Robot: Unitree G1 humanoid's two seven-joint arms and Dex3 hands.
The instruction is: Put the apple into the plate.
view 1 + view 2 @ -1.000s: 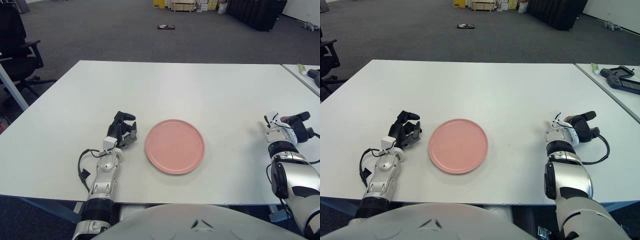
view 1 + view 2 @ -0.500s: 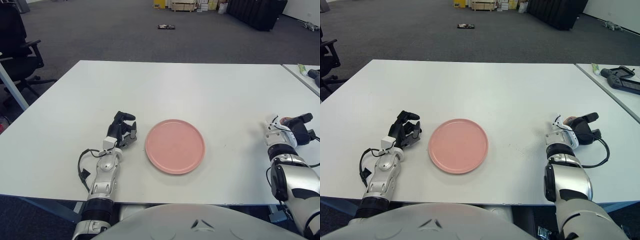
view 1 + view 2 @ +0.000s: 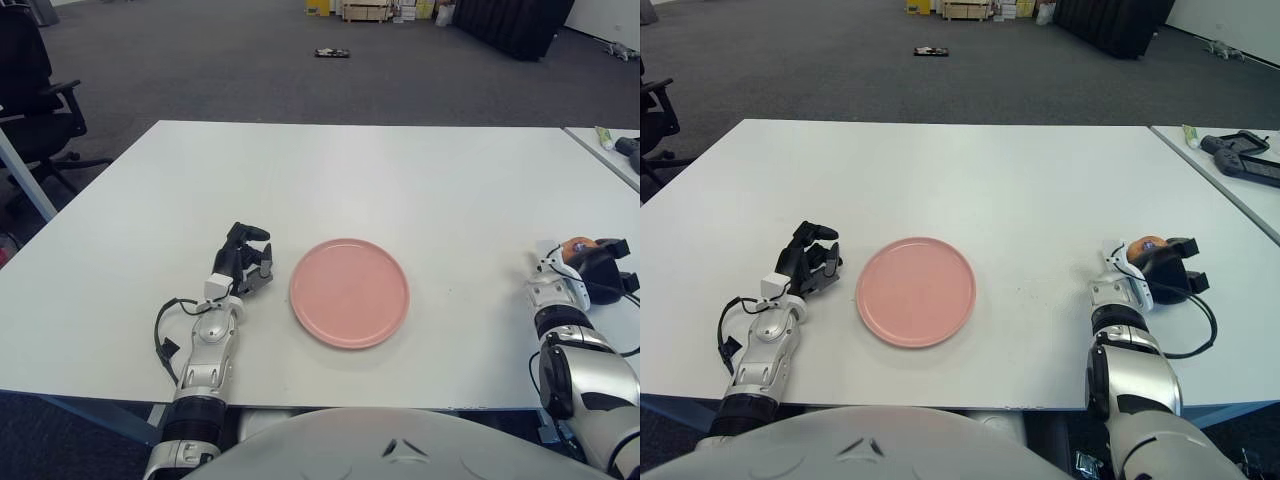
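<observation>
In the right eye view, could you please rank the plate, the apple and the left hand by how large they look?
1. plate
2. left hand
3. apple, partly hidden in the right hand, so its full size is unsure.

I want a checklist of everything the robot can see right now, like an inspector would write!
Surface: white rectangular table, flat; a second white table stands to its right.
Job's things: round pink plate with nothing on it; reddish-orange apple at the right hand, far from the plate.
Clutter: black devices and a small tube on the second table.
Hands: left hand curled, resting left of the plate; right hand closing around the apple.
Cables: black cable by the right wrist; black cable at the left forearm.
Surroundings: grey carpet, black office chair, boxes far back.
</observation>
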